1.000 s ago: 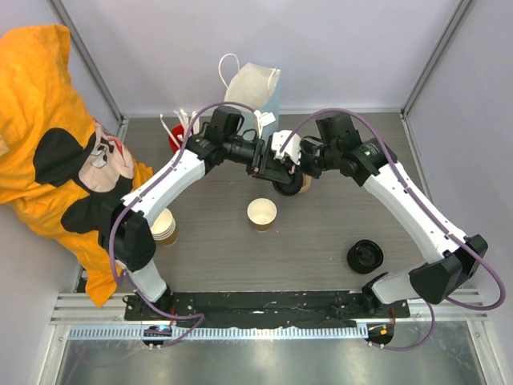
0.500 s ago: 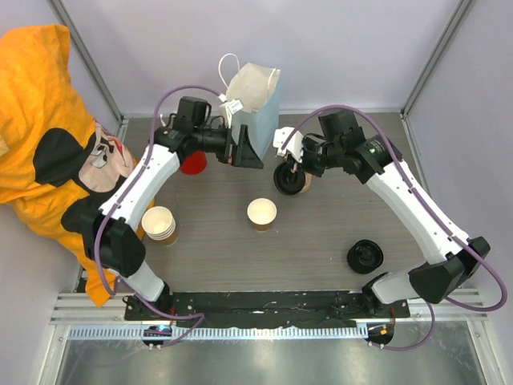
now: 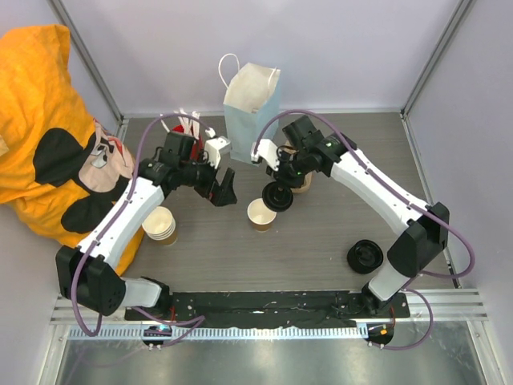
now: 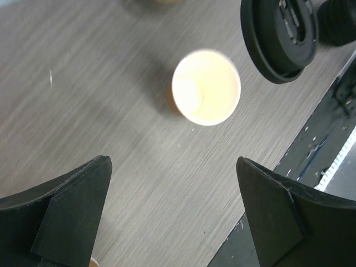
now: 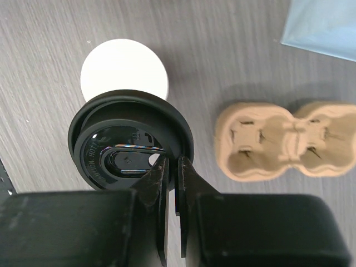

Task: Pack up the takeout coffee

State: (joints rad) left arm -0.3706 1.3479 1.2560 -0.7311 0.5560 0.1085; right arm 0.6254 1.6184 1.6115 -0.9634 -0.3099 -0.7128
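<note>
— Packed yet?
— No. The paper cup (image 3: 261, 213) is left lidless mid-tabletop. A black lid (image 5: 130, 142) is pinched in the right gripper's (image 5: 172, 167) shut jaws just above it; the left gripper's (image 3: 222, 186) jaws are spread, empty. Capping and bagging in the far pale blue bag (image 3: 251, 108) remain.

Open paper cup (image 3: 261, 213) mid-table. Behind it: paper bag (image 3: 251, 100). Left: cup stack (image 3: 162, 224). Front-right: loose lid (image 3: 365, 256). Over its back-right rim: gripped lid (image 3: 278, 196). Back-right: cup carrier (image 5: 289, 139).

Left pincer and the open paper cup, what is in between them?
Nothing, only bare grey table between the left pincer and the paper cup, as the left wrist view shows.
</note>
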